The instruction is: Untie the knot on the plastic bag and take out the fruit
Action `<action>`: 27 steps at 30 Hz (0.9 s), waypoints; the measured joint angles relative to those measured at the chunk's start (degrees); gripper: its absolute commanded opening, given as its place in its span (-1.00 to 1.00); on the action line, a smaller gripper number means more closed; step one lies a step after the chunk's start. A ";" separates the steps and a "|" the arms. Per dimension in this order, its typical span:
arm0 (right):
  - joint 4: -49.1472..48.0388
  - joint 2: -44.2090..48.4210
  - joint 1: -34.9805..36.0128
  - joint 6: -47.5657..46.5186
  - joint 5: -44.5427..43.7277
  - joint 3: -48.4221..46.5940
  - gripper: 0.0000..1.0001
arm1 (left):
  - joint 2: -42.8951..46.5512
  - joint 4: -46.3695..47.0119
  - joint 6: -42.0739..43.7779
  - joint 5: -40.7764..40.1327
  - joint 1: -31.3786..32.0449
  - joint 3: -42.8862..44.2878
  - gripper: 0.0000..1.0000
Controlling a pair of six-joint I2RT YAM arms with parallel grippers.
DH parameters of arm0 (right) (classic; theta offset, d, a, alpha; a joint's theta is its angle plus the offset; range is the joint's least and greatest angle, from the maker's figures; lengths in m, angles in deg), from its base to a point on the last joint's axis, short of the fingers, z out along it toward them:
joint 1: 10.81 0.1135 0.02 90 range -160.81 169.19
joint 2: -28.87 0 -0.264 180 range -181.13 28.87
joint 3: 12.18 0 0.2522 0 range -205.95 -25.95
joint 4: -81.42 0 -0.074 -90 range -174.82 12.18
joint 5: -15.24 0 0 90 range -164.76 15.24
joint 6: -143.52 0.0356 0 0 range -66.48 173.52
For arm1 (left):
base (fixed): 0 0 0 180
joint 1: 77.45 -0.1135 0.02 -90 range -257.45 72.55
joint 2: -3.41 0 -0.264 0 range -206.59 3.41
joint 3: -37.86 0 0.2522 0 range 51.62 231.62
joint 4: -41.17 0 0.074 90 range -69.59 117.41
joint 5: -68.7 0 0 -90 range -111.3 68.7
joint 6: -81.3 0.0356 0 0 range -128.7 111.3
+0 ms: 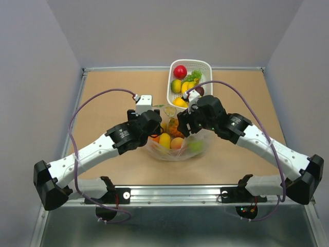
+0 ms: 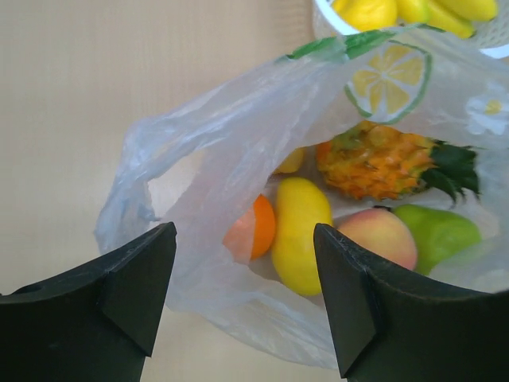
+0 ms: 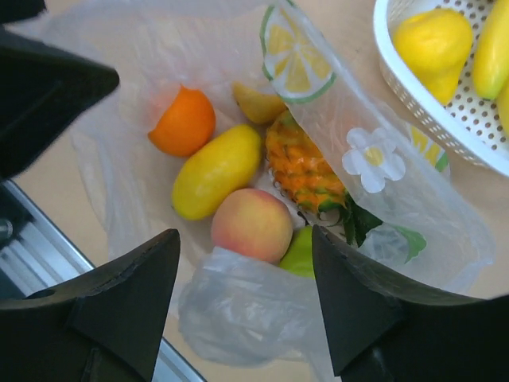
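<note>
The plastic bag (image 1: 180, 150) lies open-mouthed at the middle of the worktop (image 1: 154, 170), with the white basket (image 1: 205, 67) just beyond it at 12 o'clock. Inside the bag lie an orange (image 3: 184, 121), a yellow oval fruit (image 3: 215, 169), a peach (image 3: 252, 225), a pineapple (image 3: 306, 171) and a green fruit (image 3: 301, 253). The left claw (image 2: 245, 263) hovers over the bag's 10 o'clock rim and the right claw (image 3: 245, 247) over its 1 o'clock rim. Both are spread wide and grip nothing.
</note>
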 measured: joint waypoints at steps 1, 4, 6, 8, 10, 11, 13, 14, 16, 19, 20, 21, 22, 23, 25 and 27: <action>0.15 -1.14 0.31 0.00 -0.48 0.35 0.30 | -0.76 0.11 0.66 -0.20 -0.90 0.00 0.61; 0.11 -2.21 0.46 1.14 -2.47 4.15 -0.23 | -3.10 1.90 3.89 0.13 -4.52 0.00 0.61; 1.11 -2.03 0.44 3.61 -4.00 8.24 -0.55 | -4.35 3.21 6.08 0.79 -6.97 0.00 0.60; 1.38 -1.44 0.35 6.40 -4.52 12.52 -0.67 | -5.44 4.35 7.87 1.40 -8.81 0.00 0.59; 2.03 -1.31 0.35 10.27 -4.79 16.72 -0.73 | -6.58 5.99 9.84 2.23 -10.56 0.00 0.57; 2.03 -1.33 0.35 11.87 -4.85 18.12 -0.74 | -7.17 6.86 10.80 2.75 -11.26 0.00 0.57; 2.51 -1.31 0.35 16.17 -5.27 22.67 -0.71 | -7.96 8.28 12.22 3.82 -12.15 0.00 0.57; 2.69 -1.29 0.35 17.92 -5.51 24.70 -0.66 | -8.33 9.03 12.72 4.33 -12.66 -0.04 0.57; 3.26 -0.83 0.35 21.66 -6.01 27.41 -0.53 | -8.55 10.51 13.84 5.57 -13.51 -0.31 0.57; 3.58 0.13 0.35 25.94 -6.64 29.07 -0.33 | -8.50 12.63 15.17 6.84 -14.03 -1.42 0.57; 3.67 0.42 0.35 27.10 -6.62 29.29 -0.27 | -8.41 13.73 15.61 7.28 -14.25 -2.16 0.57; 3.74 0.57 0.35 27.76 -6.56 29.38 -0.22 | -8.13 14.53 16.11 7.89 -14.58 -3.19 0.57; 3.76 0.70 0.35 28.02 -6.32 29.35 -0.09 | -7.93 14.99 16.37 8.20 -14.69 -3.76 0.56; 3.85 0.90 0.35 28.00 -6.12 29.35 -0.03 | -7.56 15.65 16.79 9.03 -14.99 -4.74 0.56; 5.01 2.10 0.35 27.36 -5.51 28.63 0.11 | -7.10 16.28 17.40 10.16 -15.30 -5.70 0.56; 6.88 3.52 0.35 26.34 -4.72 26.21 0.18 | -6.47 17.11 17.92 11.39 -15.37 -6.23 0.56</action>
